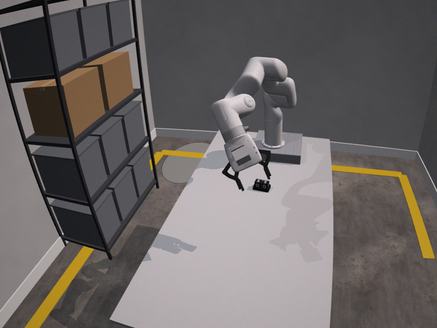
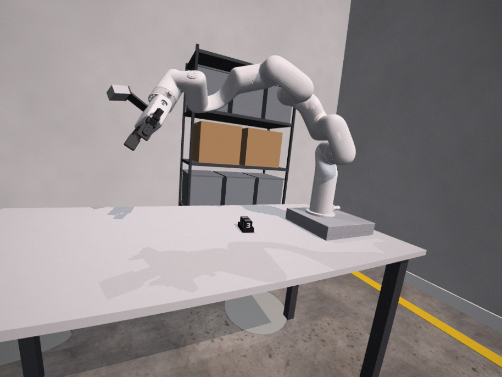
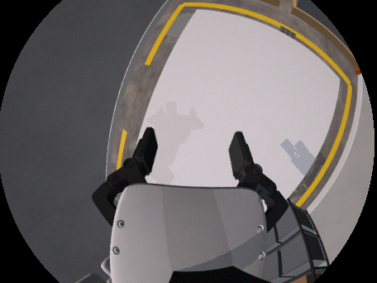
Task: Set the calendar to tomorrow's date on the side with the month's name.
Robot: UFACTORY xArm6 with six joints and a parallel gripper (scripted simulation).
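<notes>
Calendar: small black tray holding two dark cubes, right of centre in the top view, just below middle in the exterior view, outside the wrist view. White markings; a 3 faces the exterior view. Likely light, rigid cubes, perhaps smooth enough to slip or twist; best taken one at a time by opposite side faces, above the tray's rim, squarely, lest the tray drag along. Table: beneath. Claw: fully spread, holding nothing, raised well apart from the calendar, upper left in the exterior view.
</notes>
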